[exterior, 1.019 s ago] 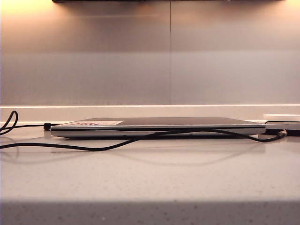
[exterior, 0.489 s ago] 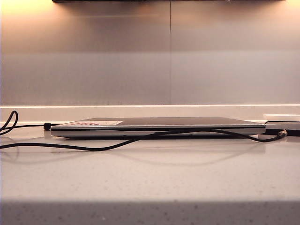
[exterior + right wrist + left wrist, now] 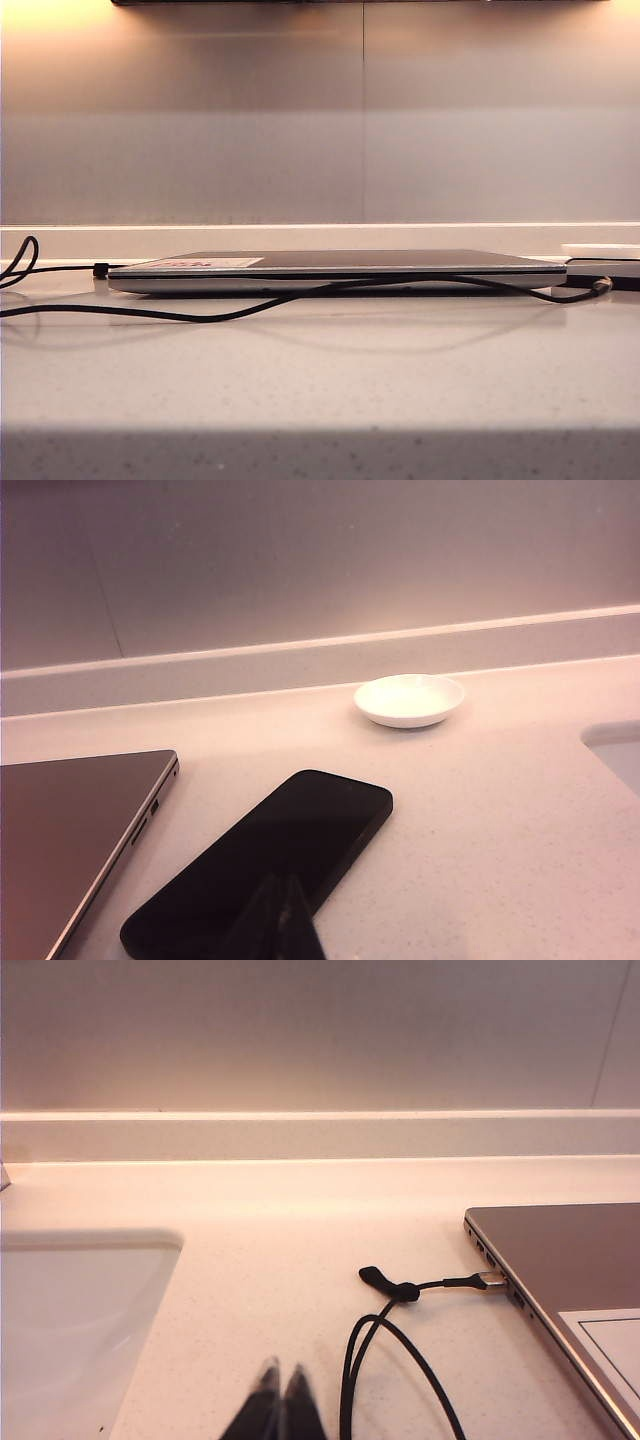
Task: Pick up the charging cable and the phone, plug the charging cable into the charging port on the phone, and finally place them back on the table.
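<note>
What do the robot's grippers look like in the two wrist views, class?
Only fingertips show. The left gripper has two slim, dark, tapering fingers; the right gripper looks the same, black and pointed. No cables, markings or arm links are visible, and the exterior view shows neither arm.

Exterior view: bare table (image 3: pixel 330 380) in front; laptop (image 3: pixel 340 268), charging cable (image 3: pixel 200 315) behind.

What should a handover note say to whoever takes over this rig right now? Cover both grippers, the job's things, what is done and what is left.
Left gripper: shut, empty, near the charging cable.
Right gripper: shut, empty, by the phone.
Phone lies flat on the table beside the laptop; the cable runs along the laptop's front towards it.
Done: cable plugged into the laptop; unclear at the phone's end.
Left: check the plug first.
</note>
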You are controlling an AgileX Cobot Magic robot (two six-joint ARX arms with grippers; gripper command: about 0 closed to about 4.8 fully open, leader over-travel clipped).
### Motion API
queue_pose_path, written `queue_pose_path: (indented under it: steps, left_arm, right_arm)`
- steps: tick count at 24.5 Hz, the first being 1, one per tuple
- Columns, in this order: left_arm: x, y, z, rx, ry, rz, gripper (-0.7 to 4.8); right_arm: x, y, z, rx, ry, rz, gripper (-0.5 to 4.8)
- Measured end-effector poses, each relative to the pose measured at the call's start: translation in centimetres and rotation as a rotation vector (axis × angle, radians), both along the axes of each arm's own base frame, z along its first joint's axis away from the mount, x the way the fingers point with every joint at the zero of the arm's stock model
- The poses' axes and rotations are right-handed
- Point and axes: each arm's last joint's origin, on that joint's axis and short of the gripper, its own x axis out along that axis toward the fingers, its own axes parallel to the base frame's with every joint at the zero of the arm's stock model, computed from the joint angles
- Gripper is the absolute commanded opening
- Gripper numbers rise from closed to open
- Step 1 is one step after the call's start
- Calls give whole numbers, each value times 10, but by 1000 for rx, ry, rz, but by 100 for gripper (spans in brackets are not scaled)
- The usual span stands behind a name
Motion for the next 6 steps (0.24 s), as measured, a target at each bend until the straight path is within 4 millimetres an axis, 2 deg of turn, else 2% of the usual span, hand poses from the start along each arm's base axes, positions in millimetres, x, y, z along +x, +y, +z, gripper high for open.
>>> queue_pose_path:
  steps: [6]
  left_arm:
    - [0,0,0,0,0,0,-5]
  right_arm:
    - [0,0,-1,0,14,0,0]
